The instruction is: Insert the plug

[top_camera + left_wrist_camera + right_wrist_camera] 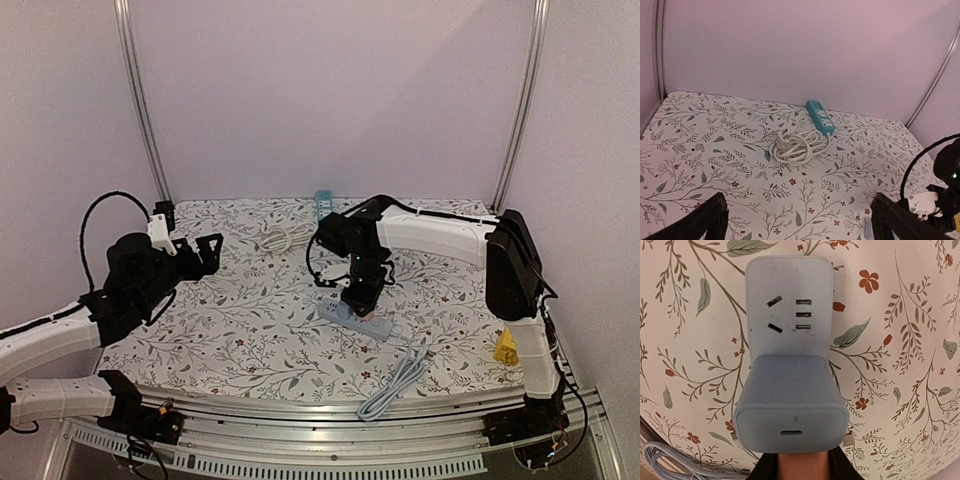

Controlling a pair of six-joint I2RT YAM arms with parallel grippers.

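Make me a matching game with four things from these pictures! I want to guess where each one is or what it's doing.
Things:
1 teal power strip
2 white cord
3 left claw
4 grey plug

Clues:
A wide open
B in the right claw
C farthest back
D coiled up

Pairs: 1-C, 2-D, 3-A, 4-B

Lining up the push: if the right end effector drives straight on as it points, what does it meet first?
The pale power strip, right below the adapter it grips; the adapter would touch first. Gap between them unclear.
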